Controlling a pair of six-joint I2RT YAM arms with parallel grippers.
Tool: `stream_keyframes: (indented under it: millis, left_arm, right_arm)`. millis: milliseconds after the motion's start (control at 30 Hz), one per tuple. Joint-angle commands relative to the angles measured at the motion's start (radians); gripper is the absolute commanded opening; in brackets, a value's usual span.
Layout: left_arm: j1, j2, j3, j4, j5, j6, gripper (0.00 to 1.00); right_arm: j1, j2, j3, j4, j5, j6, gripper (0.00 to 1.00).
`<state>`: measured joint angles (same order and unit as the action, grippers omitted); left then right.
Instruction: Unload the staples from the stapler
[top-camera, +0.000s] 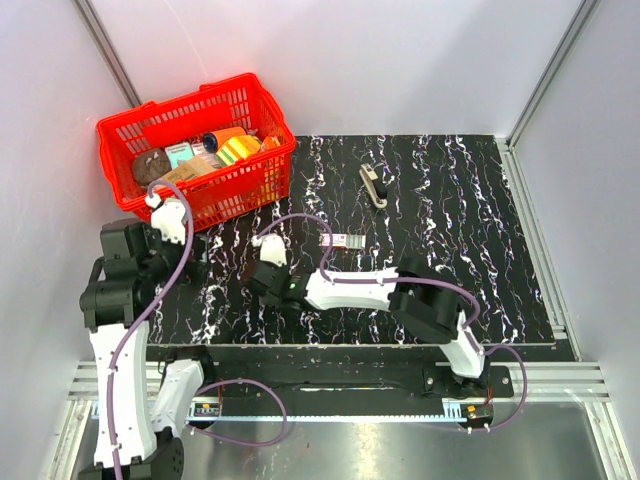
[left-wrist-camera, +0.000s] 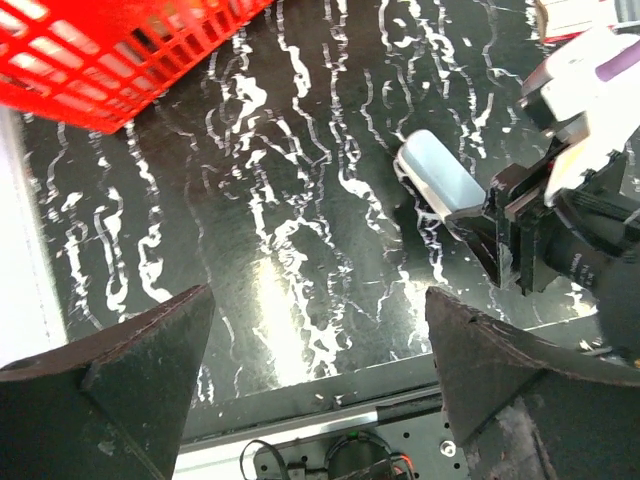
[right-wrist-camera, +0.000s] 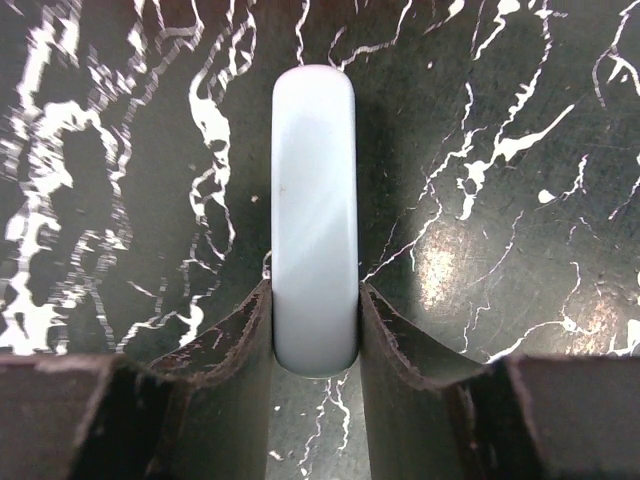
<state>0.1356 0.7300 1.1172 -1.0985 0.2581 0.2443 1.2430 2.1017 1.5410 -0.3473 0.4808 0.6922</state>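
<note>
The black marbled tabletop carries a red basket at its far-left corner. The left hand is spread wide, empty. The right hand is clamped on a pale bar. The stapler lies far-centre, well apart from both hands, long axis near-to-far, near end skewed slightly right.

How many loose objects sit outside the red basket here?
3: the stapler far centre of the mat, a small red-and-white box mid-mat, and a pale blue bar held in the right end effector. Others may be hidden.
</note>
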Motion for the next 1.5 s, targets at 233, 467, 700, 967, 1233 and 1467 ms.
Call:
stream_keyframes:
  millis: [233,467,700,967,1233,1467]
  left_arm:
    - [0.004,0.098,-0.097,0.141,0.38,0.068,0.89]
    - [0.002,0.138,-0.181,0.172,0.466,0.139,0.87]
    - [-0.005,0.187,-0.217,0.212,0.509,0.174,0.83]
    - [-0.014,0.239,-0.217,0.27,0.518,0.191,0.74]
    - [-0.014,0.298,-0.209,0.296,0.469,0.272,0.44]
    - [-0.014,0.31,-0.24,0.364,0.377,0.286,0.11]
  right_arm:
    - [-0.07,-0.321,-0.272,0.579,0.001,0.201,0.0]
    - [-0.077,-0.338,-0.357,0.775,-0.014,0.291,0.0]
    - [-0.082,-0.316,-0.386,0.89,-0.065,0.382,0.0]
    - [-0.082,-0.286,-0.383,0.947,-0.14,0.446,0.0]
    - [-0.082,-0.236,-0.41,1.002,-0.243,0.538,0.0]
    - [-0.082,-0.21,-0.429,1.054,-0.295,0.552,0.0]
